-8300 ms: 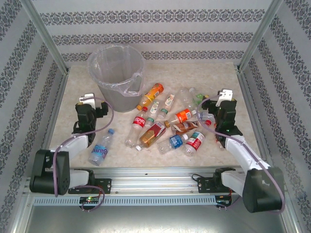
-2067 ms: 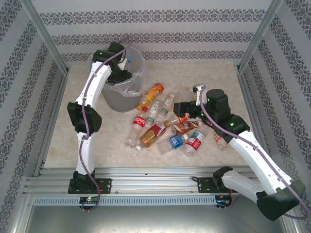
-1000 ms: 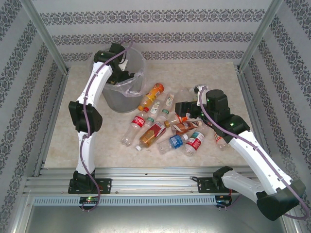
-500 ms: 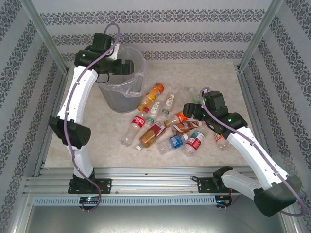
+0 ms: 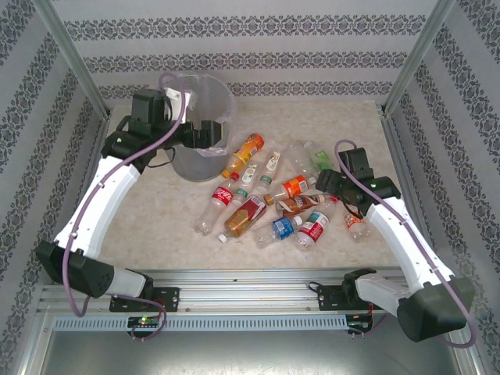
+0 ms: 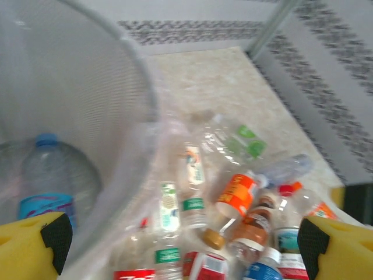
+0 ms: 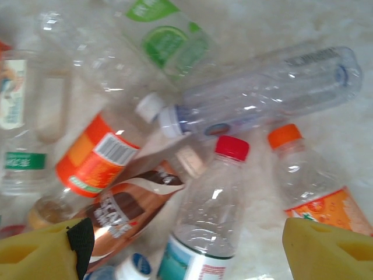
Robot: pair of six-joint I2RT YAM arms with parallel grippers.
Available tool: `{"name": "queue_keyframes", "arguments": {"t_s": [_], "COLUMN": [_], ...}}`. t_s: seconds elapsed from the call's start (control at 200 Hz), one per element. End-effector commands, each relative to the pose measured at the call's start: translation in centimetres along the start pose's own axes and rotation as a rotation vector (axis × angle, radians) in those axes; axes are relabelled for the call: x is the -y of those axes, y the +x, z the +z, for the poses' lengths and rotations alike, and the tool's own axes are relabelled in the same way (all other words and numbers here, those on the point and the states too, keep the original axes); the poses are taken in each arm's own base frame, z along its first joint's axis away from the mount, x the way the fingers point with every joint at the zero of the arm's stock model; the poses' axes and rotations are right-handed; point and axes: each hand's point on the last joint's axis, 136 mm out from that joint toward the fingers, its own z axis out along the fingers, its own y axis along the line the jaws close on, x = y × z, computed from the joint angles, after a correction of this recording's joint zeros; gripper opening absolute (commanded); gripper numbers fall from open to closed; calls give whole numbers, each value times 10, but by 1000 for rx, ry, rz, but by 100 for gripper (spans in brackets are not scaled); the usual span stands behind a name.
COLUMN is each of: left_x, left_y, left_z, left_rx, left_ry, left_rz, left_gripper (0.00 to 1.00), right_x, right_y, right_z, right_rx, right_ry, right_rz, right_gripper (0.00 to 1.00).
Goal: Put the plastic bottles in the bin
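Arms (image 5: 101, 195) bend inward: left hand (image 5: 207, 134) wide, empty at bin (image 5: 184, 161); right hand (image 5: 326, 184) apparently open above bottles (image 5: 247, 211).

bin (image 5: 186, 162) upper left of centre | left gripper (image 5: 205, 134) overlapping its right side | plastic bottles (image 5: 246, 212) scattered at centre | right gripper (image 5: 326, 181) at cluster's right edge

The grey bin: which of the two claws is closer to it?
Left. The left gripper is at the rim of the bin; the right gripper hovers over the plastic bottles to its right.
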Motion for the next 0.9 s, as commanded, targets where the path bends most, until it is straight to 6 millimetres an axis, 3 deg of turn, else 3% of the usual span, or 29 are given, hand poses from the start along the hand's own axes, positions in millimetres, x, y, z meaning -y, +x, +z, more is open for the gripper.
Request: {"name": "queue_keyframes", "arguments": {"t_s": [0.0, 0.235, 0.49, 0.899], "left_x": [45, 92, 90, 88], "left_y": [-9, 18, 39, 54], "left_z": [-2, 12, 36, 55], "left_rx": [87, 44, 21, -8], "left_ry": [166, 316, 346, 366], "left_rz": [59, 97, 52, 43], "left_gripper": [100, 100, 100, 100], "right_x": [27, 65, 95, 99], "right_y": [10, 18, 33, 44], "right_z": [11, 35, 59, 85], "right_rx": [-47, -89, -139, -226], "right_ry": [104, 237, 285, 276], "right_rz": [2, 65, 129, 79], "right_gripper": [85, 88, 89, 89]}}
